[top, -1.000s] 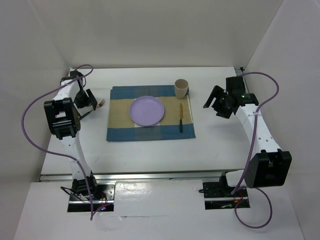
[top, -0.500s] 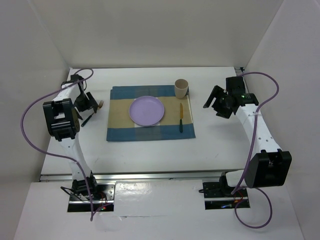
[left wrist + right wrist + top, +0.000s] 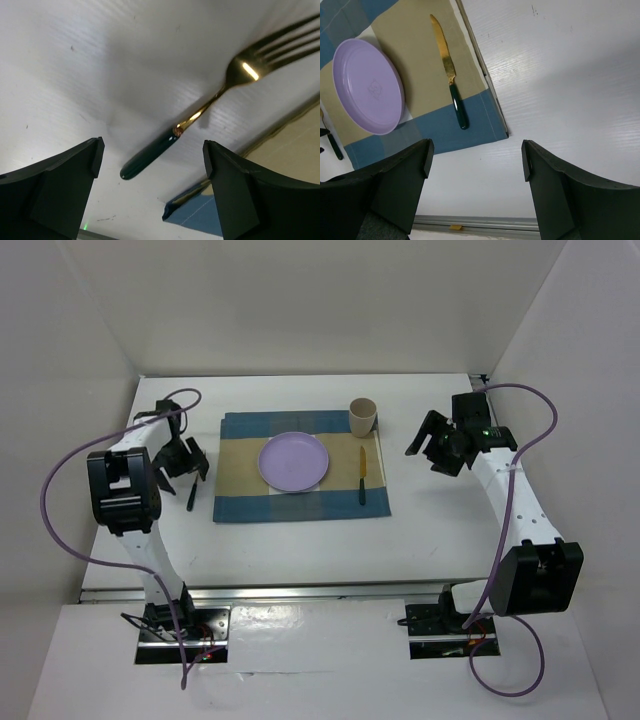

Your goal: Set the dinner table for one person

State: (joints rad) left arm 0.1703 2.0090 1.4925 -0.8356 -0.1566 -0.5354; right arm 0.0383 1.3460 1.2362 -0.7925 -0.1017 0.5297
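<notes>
Left gripper moved toward placemat, jaws apart above 1 fork; right gripper apart, empty. Risk: off-centre pinch skids fork.

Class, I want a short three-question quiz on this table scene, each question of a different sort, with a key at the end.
1. True or false: the knife lies on the placemat, beside the plate.
2. Where is the fork? A: on the plate. B: on the bare table, just off the placemat's edge. C: touching the knife.
3. Which gripper hangs over the fork, and are its jaws open or shut?

Key: 1 true. 2 B. 3 the left gripper, jaws open, with the fork lying loose below them.
</notes>
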